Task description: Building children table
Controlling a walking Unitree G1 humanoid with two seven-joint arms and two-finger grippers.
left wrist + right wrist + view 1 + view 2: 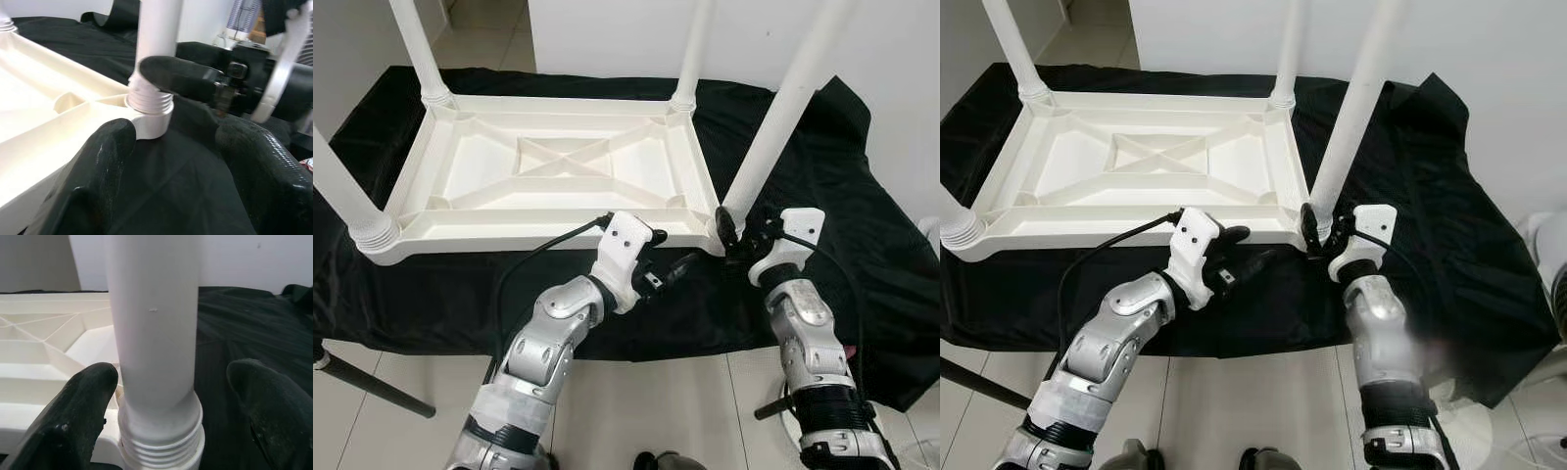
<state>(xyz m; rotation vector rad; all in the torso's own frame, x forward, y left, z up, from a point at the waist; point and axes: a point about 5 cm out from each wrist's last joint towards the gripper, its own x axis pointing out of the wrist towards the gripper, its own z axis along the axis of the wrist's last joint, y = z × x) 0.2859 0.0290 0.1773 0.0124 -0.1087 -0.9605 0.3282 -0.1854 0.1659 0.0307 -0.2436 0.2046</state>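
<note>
- Head views: white wall and pale tiled floor behind a table draped in black cloth (pixel 842 186). The white plastic children's table top (pixel 558 171) lies upside down on the cloth, ribbed underside facing up. Four white legs stand in its corner sockets: far left (pixel 416 49), far right (pixel 695 54), near left (pixel 342 201), near right (pixel 783 117), the last leaning to the right.
- A black stand leg (pixel 372 387) crosses the floor at lower left; dark cables trail from both wrists.
- Left gripper (pixel 680 266) hovers just in front of the top's near edge, jaws pointing right toward the near-right corner, holding nothing.
- Right gripper (pixel 736 235) sits at the base of the near-right leg.
- Left wrist view: two black fingers (pixel 105 161) spread wide over the cloth, nothing between them; the threaded leg base (pixel 149 100) sits in its socket ahead, with the right gripper to its right.
- Right wrist view: fingers (pixel 85 401) straddle the leg (pixel 151 323) above its threads; jaws open, the gaps on either side visible, contact not clear.
</note>
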